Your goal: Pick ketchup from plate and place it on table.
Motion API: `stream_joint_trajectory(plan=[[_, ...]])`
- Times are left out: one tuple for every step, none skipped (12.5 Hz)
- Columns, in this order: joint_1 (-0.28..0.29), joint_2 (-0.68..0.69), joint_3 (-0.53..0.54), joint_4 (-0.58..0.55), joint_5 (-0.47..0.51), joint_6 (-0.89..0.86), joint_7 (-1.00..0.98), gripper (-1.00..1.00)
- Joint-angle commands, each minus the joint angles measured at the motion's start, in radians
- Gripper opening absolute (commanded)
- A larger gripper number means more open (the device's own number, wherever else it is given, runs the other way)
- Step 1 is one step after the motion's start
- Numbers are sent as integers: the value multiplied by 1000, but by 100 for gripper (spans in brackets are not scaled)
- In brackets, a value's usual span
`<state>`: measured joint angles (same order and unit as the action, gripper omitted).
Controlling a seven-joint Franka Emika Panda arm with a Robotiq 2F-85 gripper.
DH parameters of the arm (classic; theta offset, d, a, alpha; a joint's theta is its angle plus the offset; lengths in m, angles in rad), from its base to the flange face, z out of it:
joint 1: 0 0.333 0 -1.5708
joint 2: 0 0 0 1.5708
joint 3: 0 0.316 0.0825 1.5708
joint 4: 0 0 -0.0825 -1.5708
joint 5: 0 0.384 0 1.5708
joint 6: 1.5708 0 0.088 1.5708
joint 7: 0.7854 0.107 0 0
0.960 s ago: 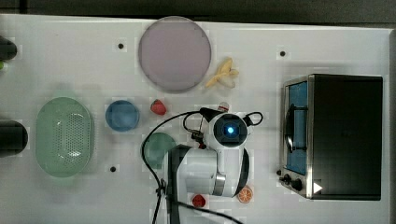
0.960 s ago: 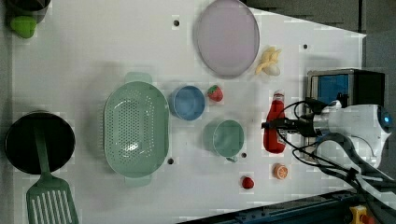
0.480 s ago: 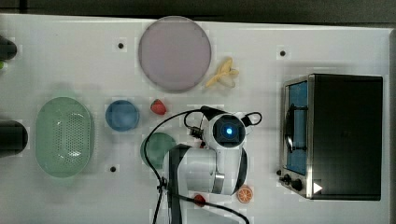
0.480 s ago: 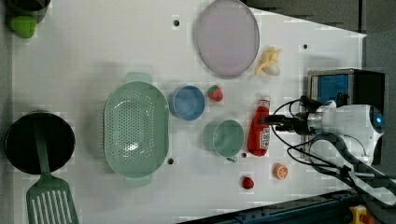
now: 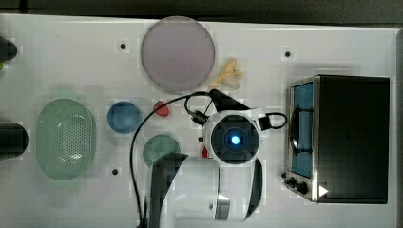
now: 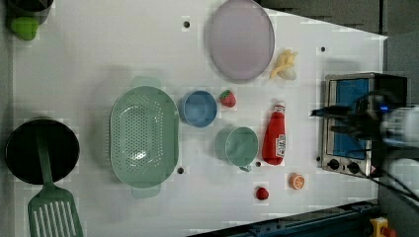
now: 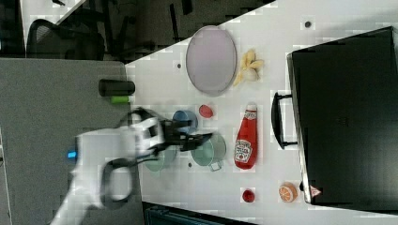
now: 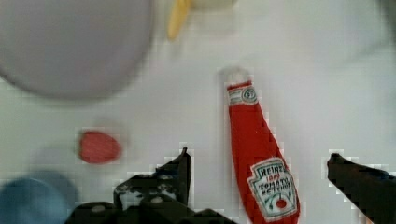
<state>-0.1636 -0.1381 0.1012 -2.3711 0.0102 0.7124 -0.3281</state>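
Ketchup (image 6: 274,133) lies on the desk (image 6: 99,49) short of the plate (image 6: 240,39); tool (image 8: 259,163), fingers apart, needs only retreat.

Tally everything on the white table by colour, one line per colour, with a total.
Red: 3, the ketchup, strawberry, small red fruit
Green: 4, colander, cup, spatula, pear
Blue: 1, bowl
Pinkish: 1, plate
Yellow: 1, bananas
Orange: 1, orange slice
Black: 3, pan, dark pot, toaster oven
Total: 14

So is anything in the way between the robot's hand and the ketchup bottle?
Nothing visible. In the wrist view the ketchup lies flat on the table between the open end effector fingers, touching neither.
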Motion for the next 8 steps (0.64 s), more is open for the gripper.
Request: stream_joint_trajectory(plan=[[-1, -111, 0, 131, 7, -197, 283, 100], [-1, -133, 0, 175, 6, -283, 314, 100], [-1, -147, 2, 224, 6, -345, 325, 100], [-1, -154, 2, 268, 3, -421, 325, 100], [-1, -158, 2, 301, 4, -508, 325, 100], [-1, -158, 4, 325, 4, -563, 325, 100], [-1, -158, 5, 337, 3, -597, 325, 100], [-1, -158, 6, 344, 4, -587, 325, 100]])
